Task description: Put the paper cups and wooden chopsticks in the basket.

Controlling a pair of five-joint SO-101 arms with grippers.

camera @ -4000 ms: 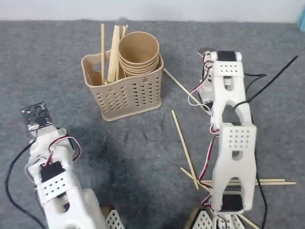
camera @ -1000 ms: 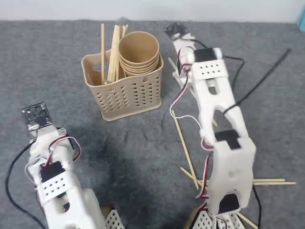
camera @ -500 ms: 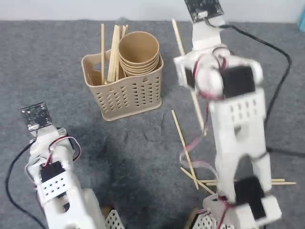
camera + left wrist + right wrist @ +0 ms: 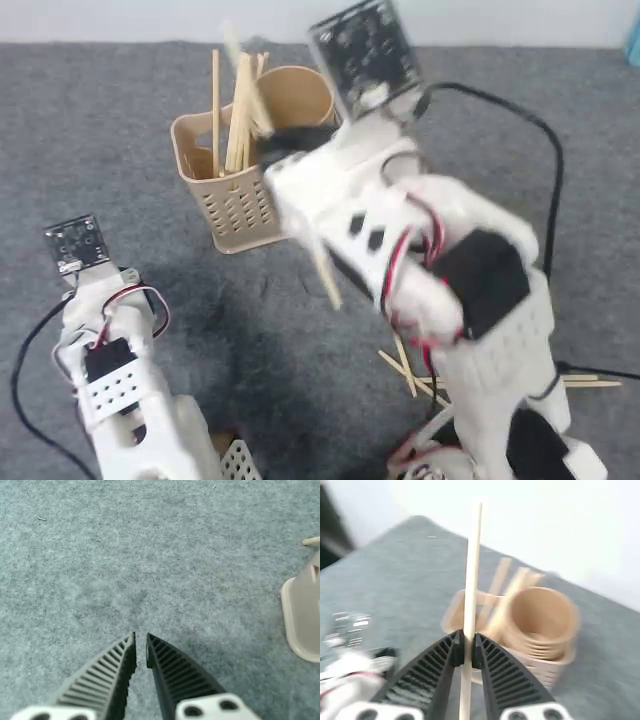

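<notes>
- In the high view, the right arm (image 4: 400, 250) is seen raised above the grey carpet (image 4: 120, 120), just beside the basket (image 4: 225, 200). A blurred held chopstick (image 4: 325, 275) is carried slantwise at its front. A stack of paper cups (image 4: 300, 90) and several stored chopsticks (image 4: 238, 110) are kept upright in the basket. Loose chopsticks (image 4: 585, 380) are scattered on the carpet near the right arm's base. The left arm (image 4: 110, 350) is parked well apart from the basket.
- In the left wrist view, the left gripper (image 4: 140, 647) is pointed at bare carpet. Its jaws are brought almost together, and nothing is caught between them. A corner of the basket is seen at the edge.
- In the right wrist view, the right gripper (image 4: 468, 642) is clenched on the held chopstick, which is kept upright between the jaws. The basket with the paper cups is seen beyond it.
</notes>
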